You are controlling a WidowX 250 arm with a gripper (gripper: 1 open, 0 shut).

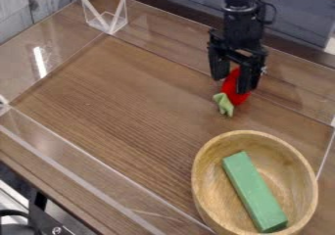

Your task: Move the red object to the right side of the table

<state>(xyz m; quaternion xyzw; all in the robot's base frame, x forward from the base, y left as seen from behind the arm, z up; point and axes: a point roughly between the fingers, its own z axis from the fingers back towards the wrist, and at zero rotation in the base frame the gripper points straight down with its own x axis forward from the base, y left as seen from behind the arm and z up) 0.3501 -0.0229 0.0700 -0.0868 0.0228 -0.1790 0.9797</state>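
Here we see the tool [237, 74] spread apart above the red object [229, 95], lying far right on the surface [118, 102]; placement looks done.
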